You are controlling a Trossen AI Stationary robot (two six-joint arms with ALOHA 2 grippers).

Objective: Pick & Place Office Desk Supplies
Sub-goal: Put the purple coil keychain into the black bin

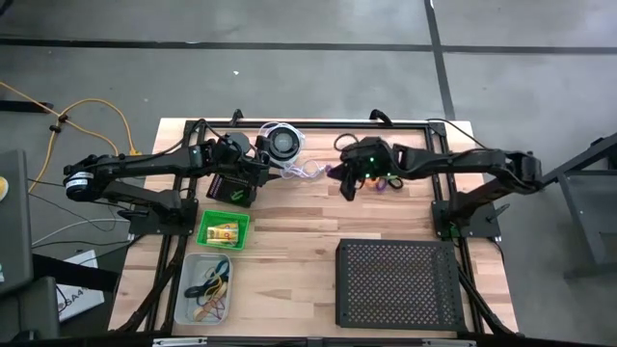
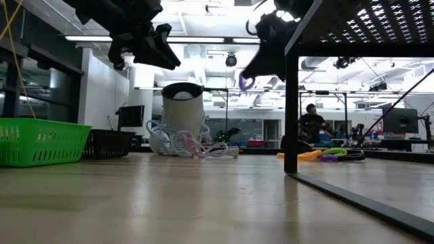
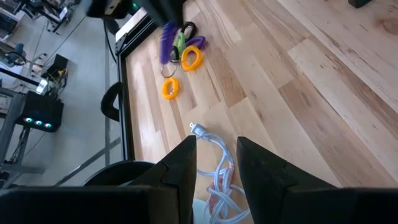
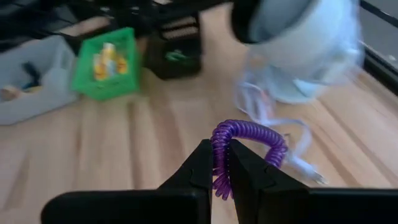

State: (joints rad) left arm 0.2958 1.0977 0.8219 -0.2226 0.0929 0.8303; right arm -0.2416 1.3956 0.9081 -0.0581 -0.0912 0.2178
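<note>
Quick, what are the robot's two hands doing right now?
Left gripper: open, holding nothing, above the white cord.
Right gripper: shut on a purple coiled plastic loop, lifted off the table.

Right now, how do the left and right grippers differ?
The right gripper is shut on a purple coil loop and carries it above the table; the left gripper is open and empty, hovering over the white cord. Both are raised off the wooden table.

I found no text, label or number I could read in any view. A paper sheet [image 1: 72, 301] at the table's left edge carried dark printed characters, but they were too small for me to make out.
</note>
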